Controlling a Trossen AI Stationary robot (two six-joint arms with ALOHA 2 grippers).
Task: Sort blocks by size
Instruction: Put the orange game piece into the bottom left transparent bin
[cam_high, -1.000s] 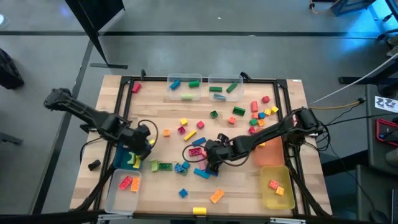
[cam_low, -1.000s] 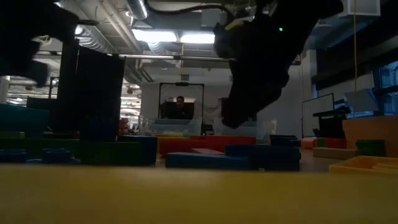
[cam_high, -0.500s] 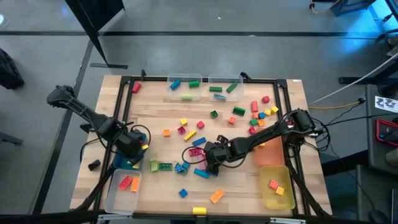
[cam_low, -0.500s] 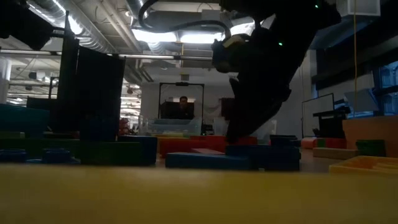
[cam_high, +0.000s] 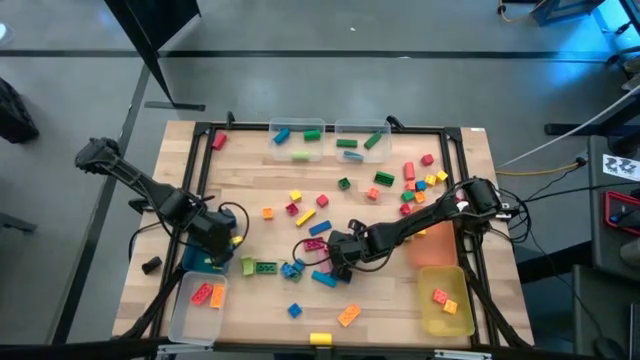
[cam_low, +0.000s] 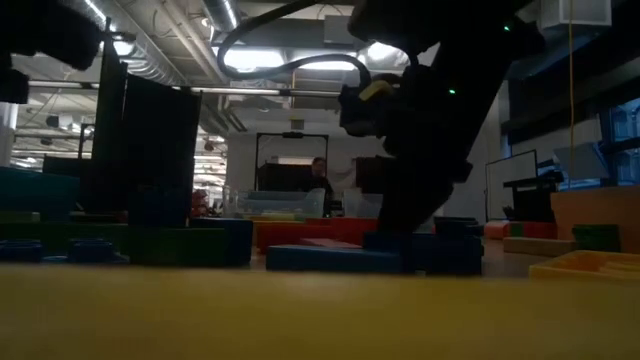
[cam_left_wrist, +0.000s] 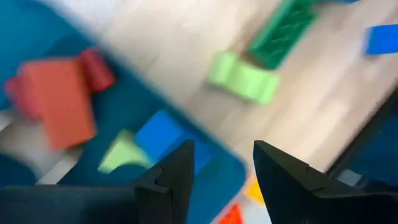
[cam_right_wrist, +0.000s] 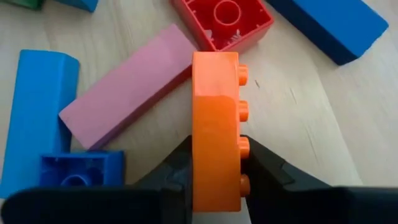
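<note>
The right gripper (cam_right_wrist: 214, 177) sits low over the middle of the tabletop (cam_high: 330, 195), jaws clenched on an orange brick (cam_right_wrist: 216, 130) held on edge, studs out to one side; just past it lie a pink bar (cam_right_wrist: 127, 87), an upturned red brick (cam_right_wrist: 224, 18), a long blue bar (cam_right_wrist: 329, 25) and two more blue pieces (cam_right_wrist: 37, 118), all on the wood and not touching the gripper; in the high view this gripper (cam_high: 338, 250) is amid a loose cluster of blocks near the centre. The left gripper (cam_left_wrist: 217, 174) hangs over the blue bin (cam_high: 203, 258) at the tabletop's left edge, jaws apart and holding nothing; in that bin lie a blue block (cam_left_wrist: 158, 134) and a pale green one (cam_left_wrist: 121, 152); a light green brick (cam_left_wrist: 244, 78) and a dark green bar (cam_left_wrist: 283, 31) lie on the wood beyond it. Other blocks are scattered across the wood, most toward the right (cam_high: 415, 180); some lie in two clear bins (cam_high: 325, 150) at the far edge, some in a clear bin (cam_high: 190, 310) at the near left and a yellow bin (cam_high: 445, 300) at the near right. In the low view a person (cam_low: 318, 180) shows in the room behind.
</note>
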